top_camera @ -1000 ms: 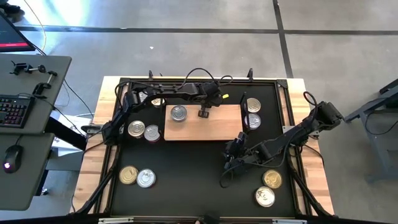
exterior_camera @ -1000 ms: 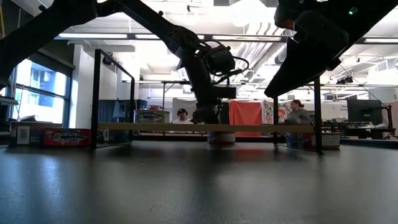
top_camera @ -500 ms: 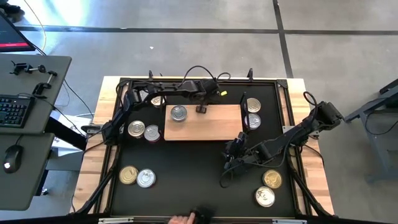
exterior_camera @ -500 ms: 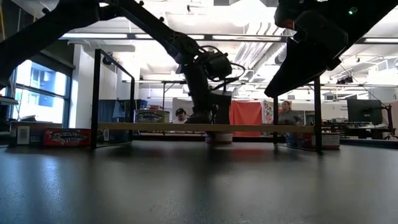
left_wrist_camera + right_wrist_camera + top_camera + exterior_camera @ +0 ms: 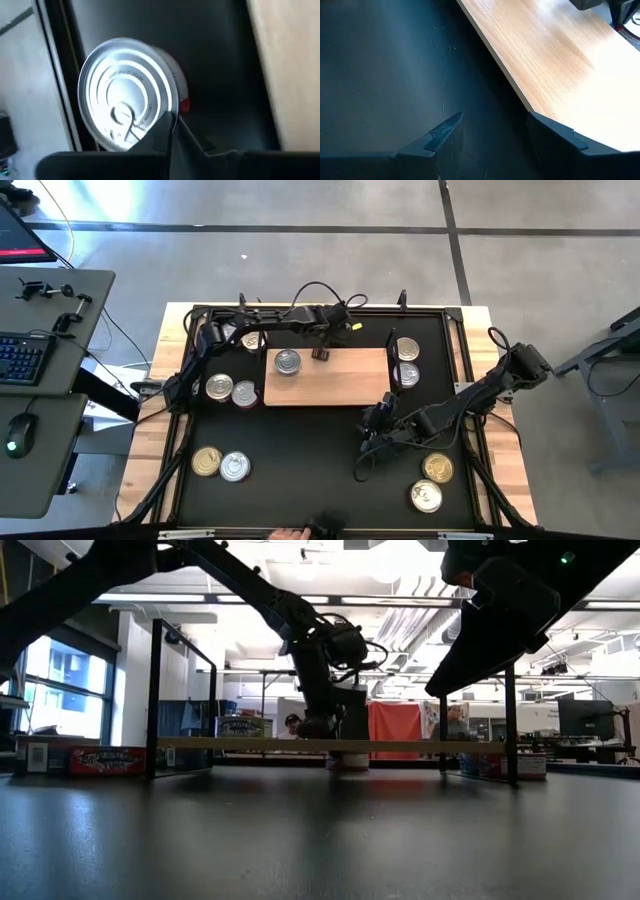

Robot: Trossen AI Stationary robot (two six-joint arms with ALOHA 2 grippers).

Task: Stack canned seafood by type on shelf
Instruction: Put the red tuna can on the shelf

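The shelf (image 5: 326, 377) stands raised above the black mat (image 5: 310, 450) in the far middle of the counter (image 5: 505, 470). One silver tin (image 5: 287, 362) sits on its far left part; the rest of the board is bare wood. A wide strip of open mat runs along the shelf's near edge, between the tins at near left and near right.

Other tins lie off the shelf: two (image 5: 406, 348) just past its right edge, a pair (image 5: 231, 391) just left of it, a gold one (image 5: 207, 461) and a silver one (image 5: 234, 467) at near left, two more (image 5: 431, 480) at near right, and two (image 5: 253, 342) near the far left rail.

The left end effector (image 5: 322, 354) hangs at the shelf's far edge, just right of the tin on the board. Its wrist view shows a silver lid (image 5: 125, 107) on the mat beside the board's edge; I cannot tell whether its fingers are open or closed.

The right end effector (image 5: 381, 408) sits low by the shelf's near right corner, fingers (image 5: 442, 132) spread apart and empty over the mat, with the board's edge (image 5: 520, 95) just ahead.

A hand (image 5: 290, 533) shows at the counter's near edge.
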